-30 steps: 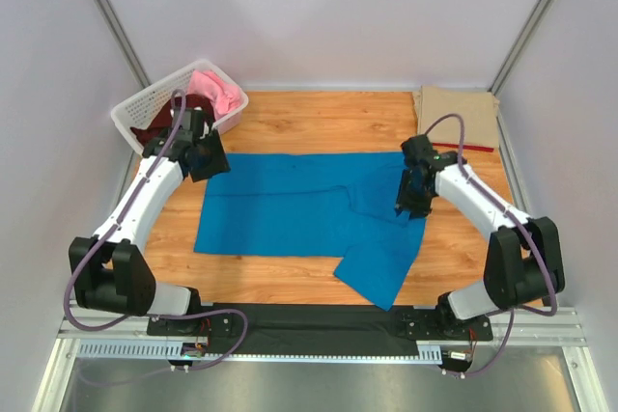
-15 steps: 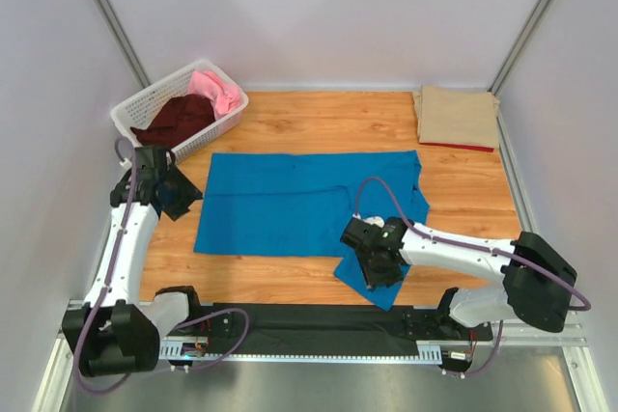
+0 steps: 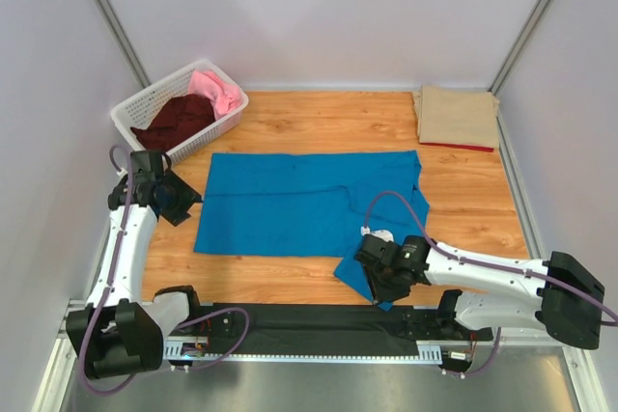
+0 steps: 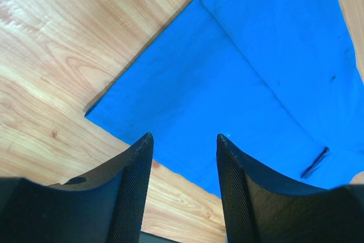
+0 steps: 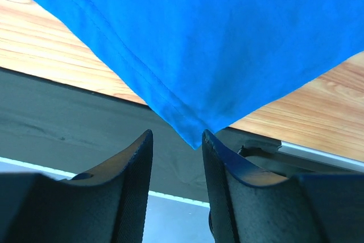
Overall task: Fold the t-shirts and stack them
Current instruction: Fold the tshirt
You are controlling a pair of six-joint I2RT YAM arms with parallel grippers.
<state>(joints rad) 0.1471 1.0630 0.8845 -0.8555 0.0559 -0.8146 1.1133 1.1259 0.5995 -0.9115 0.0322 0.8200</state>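
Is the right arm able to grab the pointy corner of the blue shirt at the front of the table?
Probably yes. The right gripper is open, with its fingers on either side of that corner of the blue t-shirt, and nothing else lies in between.

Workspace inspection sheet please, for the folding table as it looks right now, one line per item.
Surface: wooden table, with a black strip along the near edge.
Job's things: blue t-shirt spread flat, its near right part skewed toward the edge. Tan t-shirt folded at far right on a red t-shirt, of which only an edge shows. Maroon t-shirt and pink t-shirt crumpled in the basket.
Clutter: nothing seen.
Grippers: left gripper open by the blue shirt's left edge; right gripper open at its near corner.
Cables: a purple cable loops off each arm.
Surroundings: pale walls, metal posts.
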